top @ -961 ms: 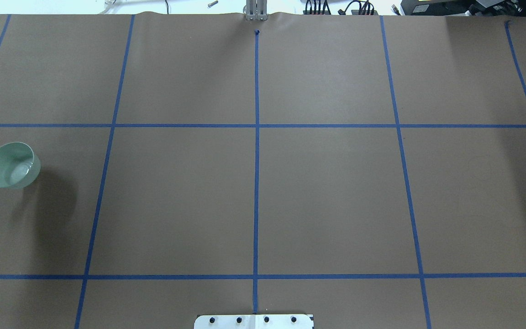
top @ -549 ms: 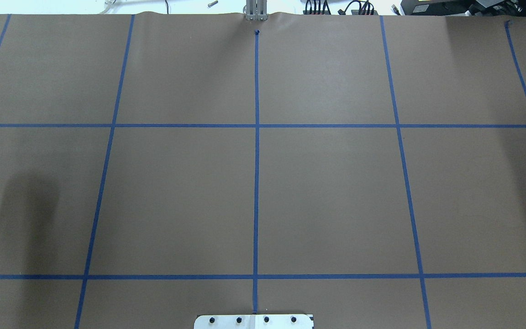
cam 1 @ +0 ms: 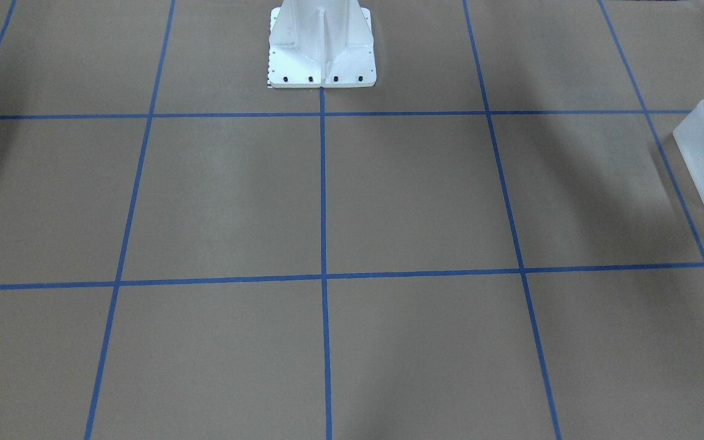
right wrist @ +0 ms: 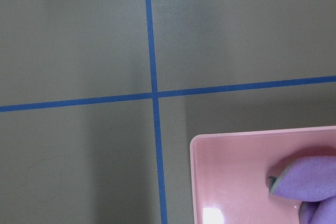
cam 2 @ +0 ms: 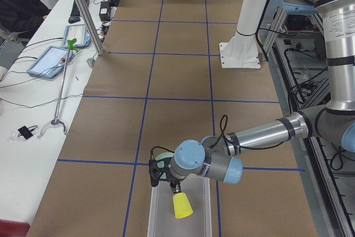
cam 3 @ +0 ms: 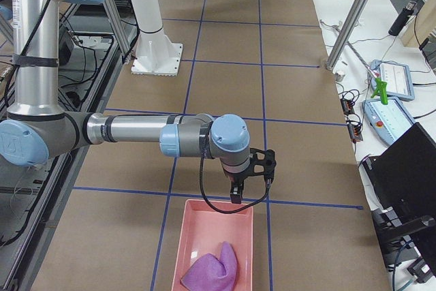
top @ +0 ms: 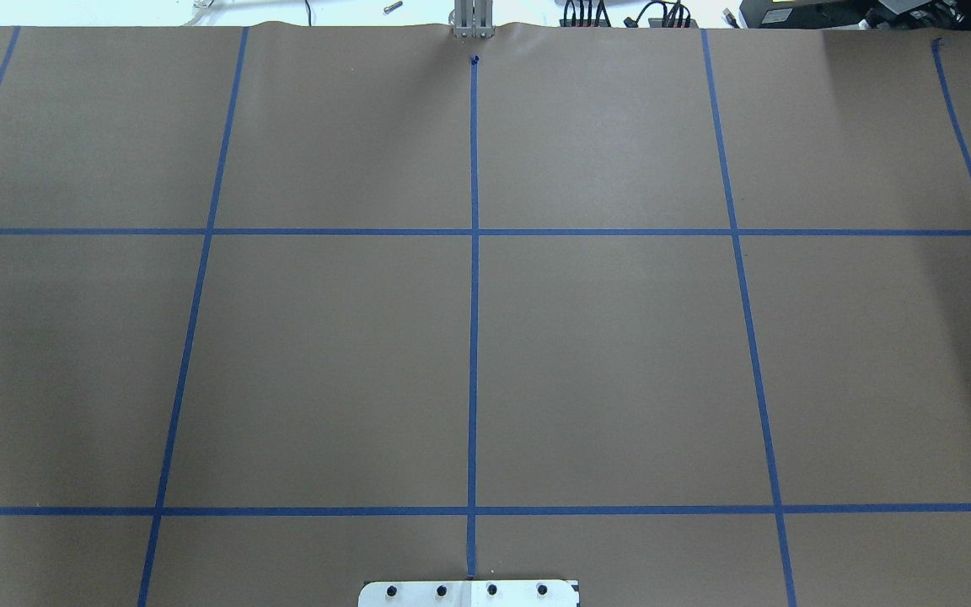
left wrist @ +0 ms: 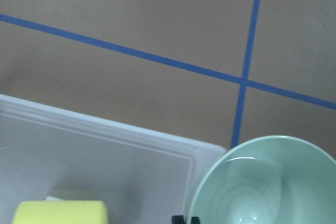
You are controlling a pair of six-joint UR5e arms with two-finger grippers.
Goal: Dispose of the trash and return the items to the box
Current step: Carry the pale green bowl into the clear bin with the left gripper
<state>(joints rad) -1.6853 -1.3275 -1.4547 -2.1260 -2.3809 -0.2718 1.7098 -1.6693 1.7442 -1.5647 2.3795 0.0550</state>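
Note:
The frosted-white box stands at the table's left end; it also shows in the front-facing view and the left wrist view. The yellow cup lies inside it and shows in the left wrist view. My left gripper is shut on the rim of the mint-green bowl and holds it over the box's far corner. My right gripper hangs at the far edge of the pink tray; I cannot tell whether it is open or shut.
A purple cloth lies in the pink tray, which also shows in the right wrist view. The white robot base stands at the table's front middle. Blue tape lines cross the brown table. Tablets and cables lie beyond the far edge.
My left gripper has carried the bowl leftward out of the overhead view. Its shadow on the table's left side has faded away.

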